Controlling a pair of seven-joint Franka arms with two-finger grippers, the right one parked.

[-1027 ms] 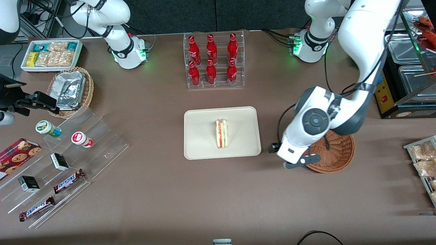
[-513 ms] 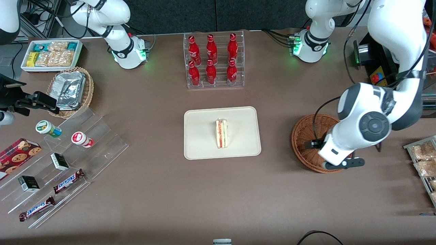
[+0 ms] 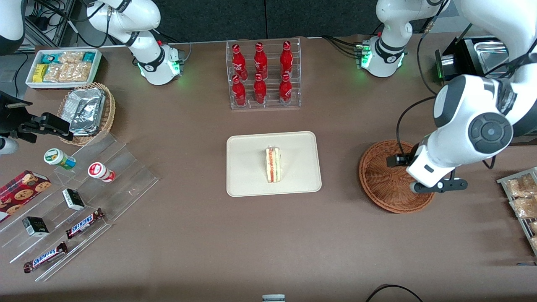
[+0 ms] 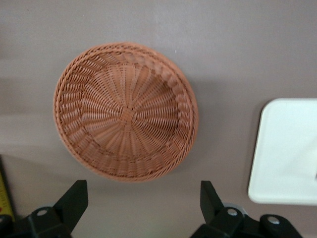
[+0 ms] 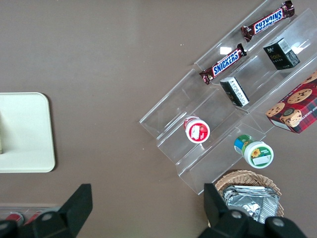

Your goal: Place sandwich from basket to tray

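While sandwich lies on tray, centre of front frame | basket sits on table centre-right, holds nothing, well apart from tray | end effector hangs above basket's edge toward the working arm's end, fingers spread wide, gripping nothing

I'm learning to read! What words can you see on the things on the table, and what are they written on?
"SNICKERS": on the candy bar on the clear stand.
"SNICKERS": on a second candy bar nearer the front camera.
Red bottles: white script, too small to read.
Cookie box, two round tubs and small dark boxes: print too small to read.
The open hand over the basket has no words.
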